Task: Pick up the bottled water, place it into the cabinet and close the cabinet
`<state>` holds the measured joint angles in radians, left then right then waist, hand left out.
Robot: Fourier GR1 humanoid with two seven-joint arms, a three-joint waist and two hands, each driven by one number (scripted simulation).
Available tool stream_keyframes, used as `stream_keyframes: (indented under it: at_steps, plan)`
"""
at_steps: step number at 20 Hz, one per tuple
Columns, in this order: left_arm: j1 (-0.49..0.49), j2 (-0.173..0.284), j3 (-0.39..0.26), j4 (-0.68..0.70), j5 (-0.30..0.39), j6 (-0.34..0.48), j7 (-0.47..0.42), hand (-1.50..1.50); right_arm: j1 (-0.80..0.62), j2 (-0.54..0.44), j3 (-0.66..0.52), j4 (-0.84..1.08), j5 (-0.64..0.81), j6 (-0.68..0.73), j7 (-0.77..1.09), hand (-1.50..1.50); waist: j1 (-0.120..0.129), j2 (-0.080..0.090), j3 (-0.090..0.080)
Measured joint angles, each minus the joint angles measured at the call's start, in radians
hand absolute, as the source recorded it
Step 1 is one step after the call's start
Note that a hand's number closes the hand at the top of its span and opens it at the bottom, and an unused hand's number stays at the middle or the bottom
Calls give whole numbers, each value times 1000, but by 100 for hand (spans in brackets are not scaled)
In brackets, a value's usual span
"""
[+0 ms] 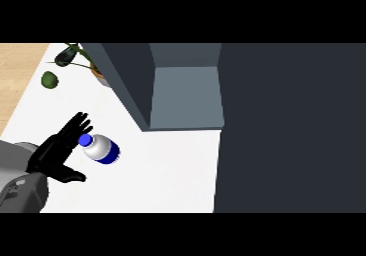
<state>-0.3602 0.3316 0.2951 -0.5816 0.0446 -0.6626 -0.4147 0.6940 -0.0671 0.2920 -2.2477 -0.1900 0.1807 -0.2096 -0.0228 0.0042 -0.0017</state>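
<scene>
White bottle, blue-capped, on table, just right of left hand, cap at its fingertips. Hand open, fingers straight, gripping nothing. Cabinet open beyond, well apart.

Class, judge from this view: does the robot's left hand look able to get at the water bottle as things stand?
Probably yes. The left hand is open right beside the water bottle, fingers by its blue cap, and nothing lies between them on the white counter.
</scene>
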Motion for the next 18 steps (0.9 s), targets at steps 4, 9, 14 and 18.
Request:
stream_keyframes:
  at_steps: [4,9,14,18]
  plan:
    - [-61,1,-7,138,-36,23,-63,-150,6,-4,9,5,1,-1,-6,-150,-4,2,-1]
    - [-106,6,-20,240,-70,44,-125,-150,-15,-11,-1,6,-5,-3,-3,-150,-6,4,-1]
    - [-136,-10,-25,315,-88,72,-165,-150,-44,-18,-20,23,-22,2,1,-150,-9,6,-2]
    - [-151,-19,-26,352,-91,66,-175,-150,-50,-10,-2,37,-6,-2,-7,-150,-11,7,-2]
